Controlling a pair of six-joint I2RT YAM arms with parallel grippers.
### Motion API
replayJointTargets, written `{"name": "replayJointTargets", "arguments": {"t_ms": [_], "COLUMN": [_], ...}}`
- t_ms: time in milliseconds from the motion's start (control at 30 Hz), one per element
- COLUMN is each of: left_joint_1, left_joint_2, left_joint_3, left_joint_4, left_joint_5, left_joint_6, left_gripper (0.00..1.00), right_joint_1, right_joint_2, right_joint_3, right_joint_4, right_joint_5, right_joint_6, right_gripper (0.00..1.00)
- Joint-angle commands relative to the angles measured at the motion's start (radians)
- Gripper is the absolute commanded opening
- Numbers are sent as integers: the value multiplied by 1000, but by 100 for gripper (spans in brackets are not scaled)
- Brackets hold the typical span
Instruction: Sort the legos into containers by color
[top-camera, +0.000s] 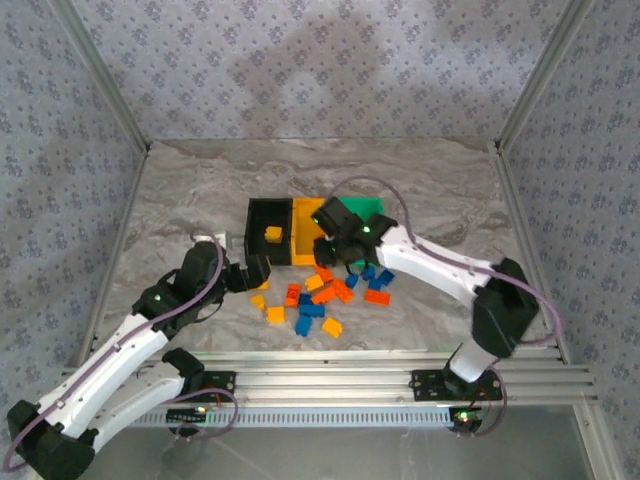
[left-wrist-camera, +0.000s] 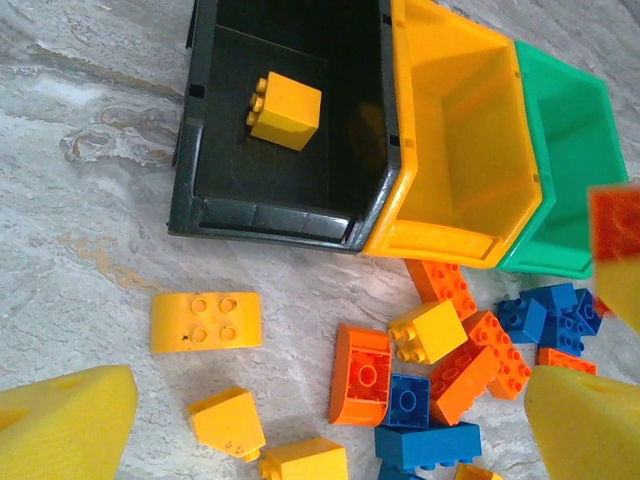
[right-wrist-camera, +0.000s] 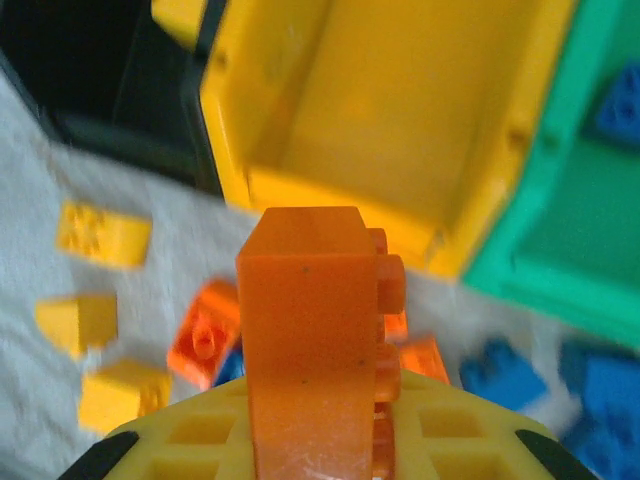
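So, the right gripper (top-camera: 330, 248) is clamped on an orange brick (right-wrist-camera: 310, 330), hovering just short of the yellow-orange bin (right-wrist-camera: 400, 100). Let go here and I'd guess it clips the front lip and drops into the loose pile (left-wrist-camera: 440, 350) (annoying). The left gripper (top-camera: 256, 272) hangs with jaws spread wide at that pile's edge, with a clear gap between the arms. Further back, left wrist shows a yellow brick (left-wrist-camera: 285, 110) in the black bin (left-wrist-camera: 270, 215); right wrist catches something blue in the green bin (right-wrist-camera: 560, 200).
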Motion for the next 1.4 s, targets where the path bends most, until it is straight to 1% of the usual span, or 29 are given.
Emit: {"name": "replayJointTargets", "arguments": {"t_ms": [0,133,200,300,400,433,500,567,667,800,900,1033,1133,1233,1367], "left_joint_1": [8,16,18,20,19,20,20,19,19,20,19,21,22,24,24], "left_joint_2": [-31,-43,-37,-30,-32,-34,-36,-35,-33,-29,-22,-19,-9,5,23], "left_joint_3": [-18,-39,-43,-44,-43,-40,-39,-32,-21,-22,-30,-57,-74,-78,-77], "left_joint_4": [-33,-39,-47,-63,-74,-77,-75,-75,-75,-71,-65,-40,-25,-18,-10], "left_joint_5": [-10,20,31,44,47,47,53,59,62,62,65,68,70,70,70], "left_joint_6": [-11,-30,-32,-24,-16,-13,-10,-4,7,13,10,-2,-12,-15,-17], "left_gripper": [99,99,99,99,99,99,100,100,99,99,99,99,100,99,99], "right_joint_1": [-41,-83,-95,-106,-110,-112,-111,-112,-111,-104,-100,-104,-120,-180,-257], "right_joint_2": [147,290,338,383,385,378,353,311,197,-10,-174,-358,-444,-485,-479], "right_joint_3": [123,249,298,348,371,375,372,346,244,35,-132,-369,-505,-607,-653], "right_joint_4": [-9,-13,-20,-29,-27,-28,-29,-24,16,68,69,45,14,49,118], "right_joint_5": [5,11,22,12,10,9,10,11,29,54,85,92,112,72,46], "right_joint_6": [-53,-48,-44,-35,-24,-21,-17,-10,13,57,110,187,233,270,270], "right_gripper": [14,15,19,31,46,49,54,55,56,59,61,62,63,63,62]}}
